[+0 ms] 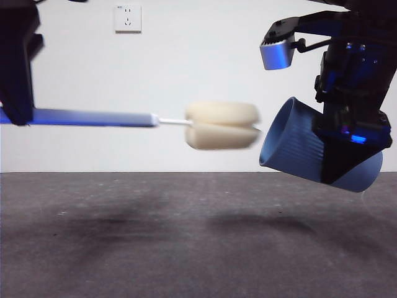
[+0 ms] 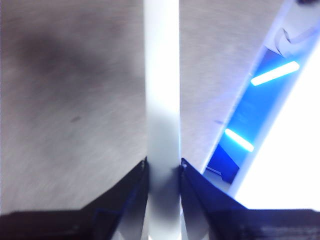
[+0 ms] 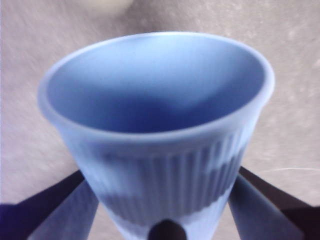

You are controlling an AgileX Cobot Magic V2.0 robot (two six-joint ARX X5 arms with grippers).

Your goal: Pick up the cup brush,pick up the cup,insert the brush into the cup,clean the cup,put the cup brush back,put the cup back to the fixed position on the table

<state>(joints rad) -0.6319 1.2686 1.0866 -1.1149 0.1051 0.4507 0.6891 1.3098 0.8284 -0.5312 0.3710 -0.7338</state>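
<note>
Both grippers hold their loads above the table [image 1: 186,248]: our left gripper [image 2: 164,172] pinches the cup brush [image 1: 155,120] by its handle, level, sponge head just beside the cup's mouth. Our right gripper [image 3: 162,200] clamps the cup [image 1: 298,149] around its ribbed wall, tilted, mouth facing the sponge

In the front view the brush's sponge head [image 1: 221,126] is smeared by motion blur, its lobes indistinct. The brush handle [image 1: 93,118] is cut off at the left edge of the frame. A dark arm covers part of the cup [image 1: 291,146] at the right. In the right wrist view the cup's base is cut off at the bottom edge, and a pale blob [image 3: 107,5] at the top edge is too blurred to identify.
</note>
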